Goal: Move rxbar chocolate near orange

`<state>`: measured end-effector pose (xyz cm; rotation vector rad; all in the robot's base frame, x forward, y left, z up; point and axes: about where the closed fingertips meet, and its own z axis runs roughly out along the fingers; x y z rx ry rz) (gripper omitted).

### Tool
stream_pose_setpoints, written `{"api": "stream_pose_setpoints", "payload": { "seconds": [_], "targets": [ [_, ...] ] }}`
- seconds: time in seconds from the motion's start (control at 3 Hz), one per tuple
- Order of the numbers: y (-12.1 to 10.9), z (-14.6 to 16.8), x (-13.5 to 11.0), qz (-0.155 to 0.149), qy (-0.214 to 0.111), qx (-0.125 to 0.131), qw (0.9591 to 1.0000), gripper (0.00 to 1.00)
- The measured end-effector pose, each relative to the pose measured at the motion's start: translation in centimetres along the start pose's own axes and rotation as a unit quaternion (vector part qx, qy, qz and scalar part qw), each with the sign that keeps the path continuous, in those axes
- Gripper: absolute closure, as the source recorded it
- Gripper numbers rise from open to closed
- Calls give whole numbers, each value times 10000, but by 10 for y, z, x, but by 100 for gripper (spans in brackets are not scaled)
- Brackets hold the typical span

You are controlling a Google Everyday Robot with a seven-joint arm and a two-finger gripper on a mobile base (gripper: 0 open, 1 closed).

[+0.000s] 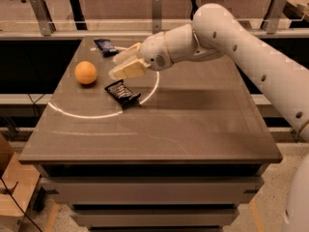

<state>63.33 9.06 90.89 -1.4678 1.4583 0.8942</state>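
The flat snack bar in a black-brown wrapper, the rxbar chocolate [122, 92], lies slantwise on the brown tabletop [193, 124]. It is a short way to the right of the round, plain orange fruit [86, 73], near it but not touching. The cream-coloured two-finger claw [113, 67] hangs above and behind the bar's far end. Its fingers are spread apart and nothing is between them, at the end of the white jointed arm [231, 37] reaching in from the right. By the look of it the bar is placed, and what remains is to get clear.

That is where trouble could come. The lower finger [126, 70] sits over the wrapper (how close, and whether it touches, cannot be told from this angle). A pull-back that drops or drags could catch the foil and slide the bar away from the orange. A sweep to the left would be worse: the orange is a ball on a smooth surface, and a nudge could send it rolling toward the left edge. A straight lift before any sideways travel looks the safer course. The dark blue wrapped bar [105, 45] lies at the far side, behind the claw, and could be knocked if the wrist swings back low.

White lettering runs across the dark wrapper, with a pale strip at one end, but none of the words can be read. The blue bar shows no legible print either. A pale curved line [91, 116] arcs across the tabletop around the bar and the orange, with no writing on it.
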Motion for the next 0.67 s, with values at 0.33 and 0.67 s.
{"api": "stream_pose_setpoints", "payload": {
  "seconds": [0.33,0.67],
  "targets": [
    [-2,14,10,279,-14,-10,9996,0],
    [-2,14,10,284,-15,-8,9996,0]
  ]
}}
